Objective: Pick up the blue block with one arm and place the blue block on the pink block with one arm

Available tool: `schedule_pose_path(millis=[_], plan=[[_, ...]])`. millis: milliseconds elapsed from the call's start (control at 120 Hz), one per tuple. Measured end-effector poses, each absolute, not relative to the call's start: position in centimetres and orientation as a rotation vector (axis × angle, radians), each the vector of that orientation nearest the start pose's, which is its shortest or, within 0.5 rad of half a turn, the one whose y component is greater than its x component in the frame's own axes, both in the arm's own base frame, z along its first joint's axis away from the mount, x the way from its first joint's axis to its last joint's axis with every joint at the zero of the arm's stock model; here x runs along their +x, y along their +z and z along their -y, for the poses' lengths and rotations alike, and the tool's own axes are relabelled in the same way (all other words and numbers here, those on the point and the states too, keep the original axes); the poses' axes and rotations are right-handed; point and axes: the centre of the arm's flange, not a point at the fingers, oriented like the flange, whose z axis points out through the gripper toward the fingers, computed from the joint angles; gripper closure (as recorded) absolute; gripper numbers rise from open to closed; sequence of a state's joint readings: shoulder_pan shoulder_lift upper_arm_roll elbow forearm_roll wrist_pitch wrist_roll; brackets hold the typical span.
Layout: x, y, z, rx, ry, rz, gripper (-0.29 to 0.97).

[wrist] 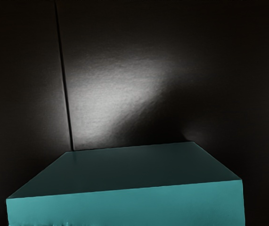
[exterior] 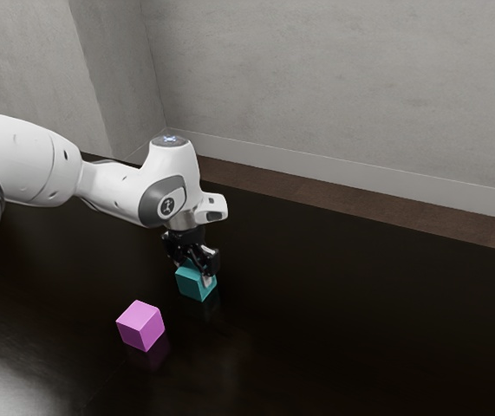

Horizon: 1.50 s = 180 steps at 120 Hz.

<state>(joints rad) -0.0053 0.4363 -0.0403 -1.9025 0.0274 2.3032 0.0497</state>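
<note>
The tool (exterior: 198, 267) is down right over the blue block (exterior: 196, 287), which sits on the dark table (exterior: 360, 329); whether it is clenched on the block I cannot tell. The pink block (exterior: 140, 325) lies near, apart, toward the exterior view's lower left.

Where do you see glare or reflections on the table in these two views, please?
Exterior view: the glossy dark table faintly mirrors the pink block and the blue block just below each, with a pale sheen toward that view's lower left. Wrist view: a bright patch of glare lies on the table beyond the blue block, whose top is dimmer than its lit front face.
</note>
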Motion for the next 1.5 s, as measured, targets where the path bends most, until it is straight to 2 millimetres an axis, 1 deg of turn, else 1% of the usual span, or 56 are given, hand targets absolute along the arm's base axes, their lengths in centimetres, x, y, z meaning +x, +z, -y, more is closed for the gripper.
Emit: schedule_pose_path(millis=[200, 267, 317, 400, 517, 625, 750, 858, 908, 983, 1133, 1258, 1400, 1500], plan=[[62.5, 27.3, 2.7, -3.132, 0.047, -0.171, 0.26], [62.3, 28.2, 2.7, -3.131, 0.032, -0.170, 0.26], [61.7, 29.4, 2.7, -3.129, 0.016, -0.171, 0.26], [59.9, 31.7, 2.7, -3.126, -0.009, -0.172, 0.28], [56.6, 34.9, 2.9, -3.119, -0.048, -0.182, 0.29], [53.4, 36.0, 2.9, -3.115, -0.041, -0.183, 0.29], [50.7, 36.9, 2.8, -3.111, -0.042, -0.181, 0.29], [48.8, 37.1, 2.3, -3.110, -0.033, -0.169, 0.29], [48.4, 37.0, 2.0, -3.110, -0.028, -0.160, 0.29], [47.8, 36.5, 1.1, -3.114, -0.012, -0.131, 0.29], [47.4, 35.9, 0.7, -3.115, 0.007, -0.119, 0.29], [47.5, 34.6, 0.7, -3.116, 0.041, -0.116, 0.29], [47.2, 34.3, 0.0, -3.118, 0.046, -0.093, 0.29], [46.7, 34.3, 0.0, -3.119, 0.044, -0.091, 0.29]])
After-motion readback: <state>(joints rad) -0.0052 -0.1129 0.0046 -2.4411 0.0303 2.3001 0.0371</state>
